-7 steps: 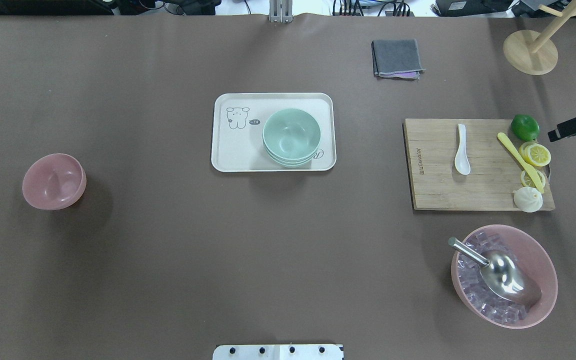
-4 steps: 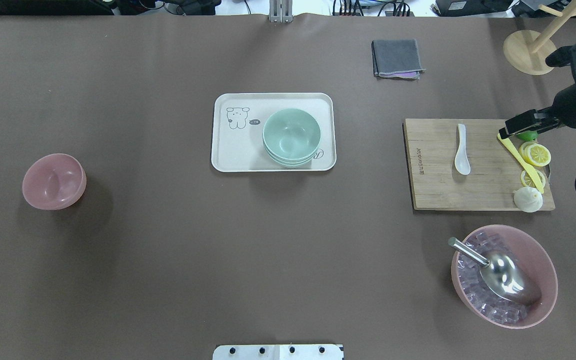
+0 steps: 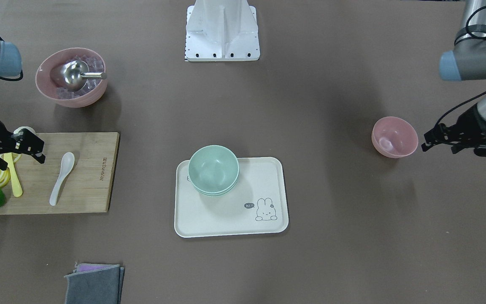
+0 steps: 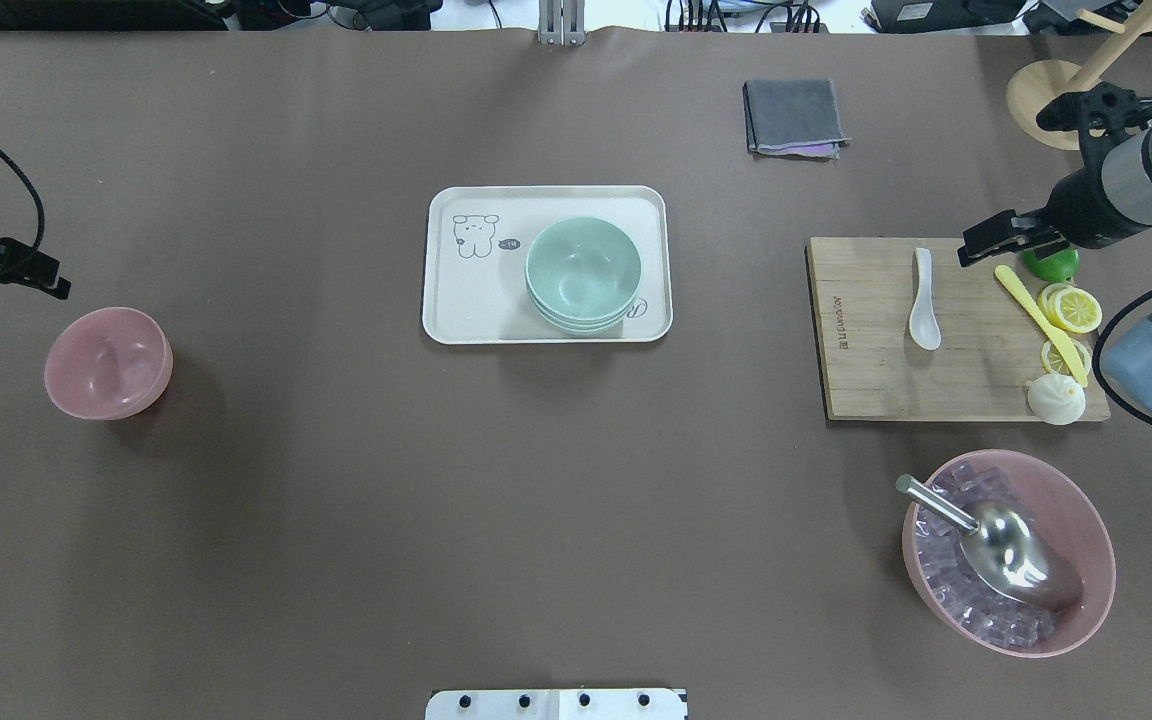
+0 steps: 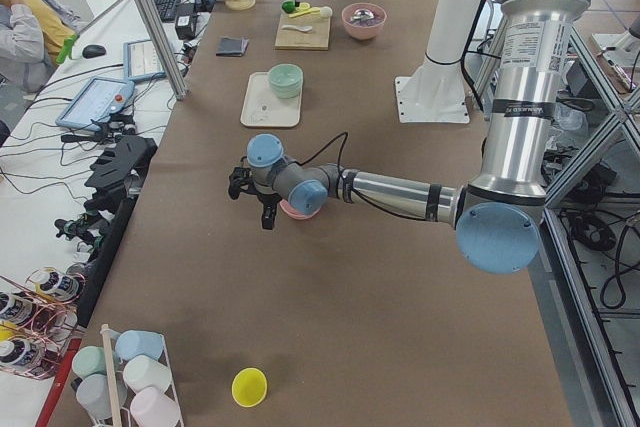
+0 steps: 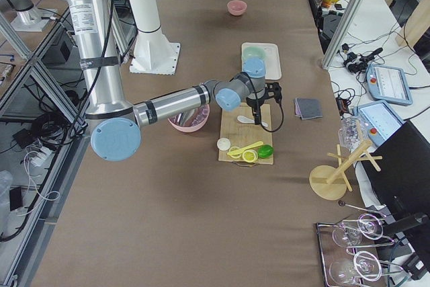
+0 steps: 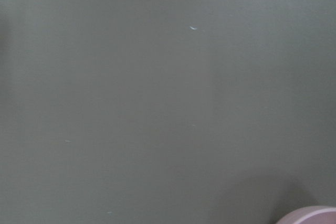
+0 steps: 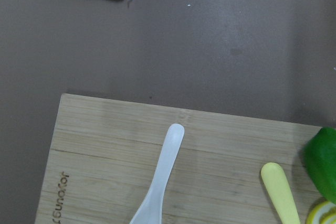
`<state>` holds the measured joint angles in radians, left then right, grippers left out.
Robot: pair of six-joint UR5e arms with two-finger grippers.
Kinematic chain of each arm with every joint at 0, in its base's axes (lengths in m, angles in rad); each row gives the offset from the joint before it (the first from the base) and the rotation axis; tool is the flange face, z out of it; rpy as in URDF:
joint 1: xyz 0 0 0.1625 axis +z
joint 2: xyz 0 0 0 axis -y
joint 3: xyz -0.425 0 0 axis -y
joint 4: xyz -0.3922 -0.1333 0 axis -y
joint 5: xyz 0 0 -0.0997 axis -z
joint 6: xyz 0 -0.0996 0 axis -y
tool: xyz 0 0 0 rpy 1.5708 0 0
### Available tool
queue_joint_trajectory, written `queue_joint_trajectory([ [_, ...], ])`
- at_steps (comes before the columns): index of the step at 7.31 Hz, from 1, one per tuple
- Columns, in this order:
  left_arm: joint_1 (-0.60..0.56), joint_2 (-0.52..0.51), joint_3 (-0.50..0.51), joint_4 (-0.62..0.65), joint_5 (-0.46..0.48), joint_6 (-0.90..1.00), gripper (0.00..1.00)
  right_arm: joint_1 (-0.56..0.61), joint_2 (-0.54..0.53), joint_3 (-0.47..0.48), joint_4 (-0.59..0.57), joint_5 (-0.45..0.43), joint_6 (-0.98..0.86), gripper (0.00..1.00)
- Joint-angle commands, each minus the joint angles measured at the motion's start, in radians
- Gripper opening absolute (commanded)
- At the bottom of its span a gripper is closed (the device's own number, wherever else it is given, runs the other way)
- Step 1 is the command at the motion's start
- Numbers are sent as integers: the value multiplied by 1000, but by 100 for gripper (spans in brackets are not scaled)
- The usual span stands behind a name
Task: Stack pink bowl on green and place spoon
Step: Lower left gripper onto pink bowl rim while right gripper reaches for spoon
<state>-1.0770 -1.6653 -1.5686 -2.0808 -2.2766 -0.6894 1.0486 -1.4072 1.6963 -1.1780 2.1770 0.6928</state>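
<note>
The small pink bowl (image 4: 108,362) stands empty on the table at the left. Stacked green bowls (image 4: 583,272) sit on the right part of the white tray (image 4: 466,300). The white spoon (image 4: 924,300) lies on the wooden cutting board (image 4: 866,380). My left gripper (image 4: 54,288) hovers just beyond the pink bowl, apart from it, and looks open and empty (image 3: 425,142). My right gripper (image 4: 971,250) hovers over the board's far right part, right of the spoon, open and empty (image 3: 40,152). The right wrist view shows the spoon handle (image 8: 160,177) below.
On the board's right edge lie a lime (image 4: 1061,265), lemon slices (image 4: 1074,308), a yellow knife (image 4: 1041,322) and a white bun (image 4: 1055,398). A large pink bowl (image 4: 1091,520) holds ice cubes and a metal scoop (image 4: 1011,550). A grey cloth (image 4: 794,116) and a wooden stand (image 4: 1061,105) are at the back.
My right arm has come in from the right edge and moved left over the board toward the spoon. My left gripper has come into view at the left edge near the pink bowl.
</note>
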Motion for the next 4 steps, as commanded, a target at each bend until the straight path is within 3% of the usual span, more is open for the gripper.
queue_joint_trajectory([
  [1, 75, 36, 1, -77, 52, -68, 90, -4, 28, -21, -3, -5, 4, 99],
  [3, 81, 62, -5, -94, 39, -71, 84, -4, 37, -21, -2, -5, 4, 99],
  [4, 86, 70, -8, -108, 32, -76, 50, -9, 40, -23, -2, -6, 4, 99],
])
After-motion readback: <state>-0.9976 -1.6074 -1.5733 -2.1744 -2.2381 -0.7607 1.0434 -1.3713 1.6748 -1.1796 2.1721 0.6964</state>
